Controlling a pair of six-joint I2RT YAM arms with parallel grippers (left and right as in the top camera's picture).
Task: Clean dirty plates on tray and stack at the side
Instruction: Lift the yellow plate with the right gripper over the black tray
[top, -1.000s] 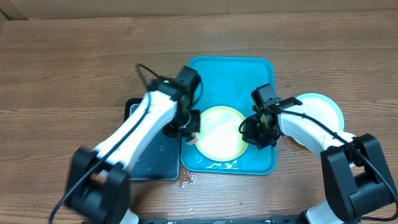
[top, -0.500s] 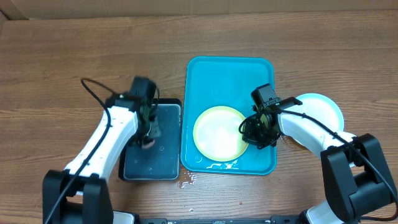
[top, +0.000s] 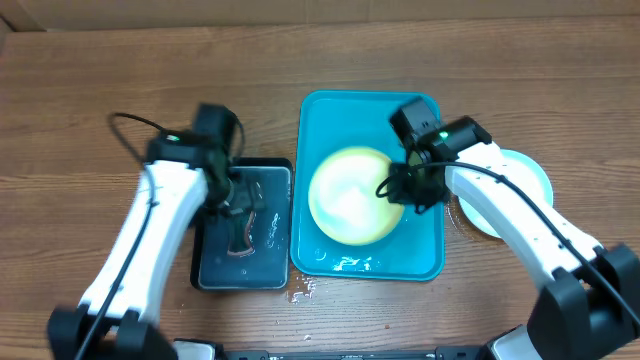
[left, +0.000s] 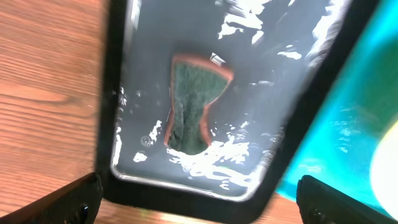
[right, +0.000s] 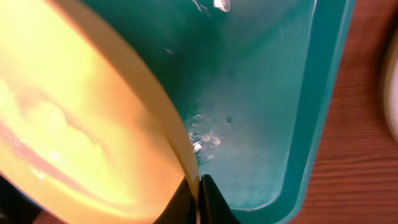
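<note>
A yellow-green rimmed plate (top: 345, 197) is lifted above the turquoise tray (top: 370, 112). My right gripper (top: 402, 190) is shut on the plate's right rim; the right wrist view shows the fingers pinching the plate (right: 81, 106) at its edge (right: 199, 193) above the wet tray (right: 267, 93). A light-blue rimmed plate (top: 532, 177) lies on the table to the right, partly under the right arm. My left gripper (top: 233, 200) hangs open over a black tray (top: 212, 265). Nothing sits between its fingers (left: 62, 199).
A green and orange sponge (left: 196, 102) lies loose in the wet black tray (left: 118, 93), left of the turquoise tray (left: 348, 124). Water drops (top: 300, 290) sit on the wooden table by the trays' front edge. A cardboard wall runs along the back.
My left arm swung left from the plate to the black tray, opened and let go of the sponge there. My right gripper lifted the yellow-green plate up and shifted it toward the back.
</note>
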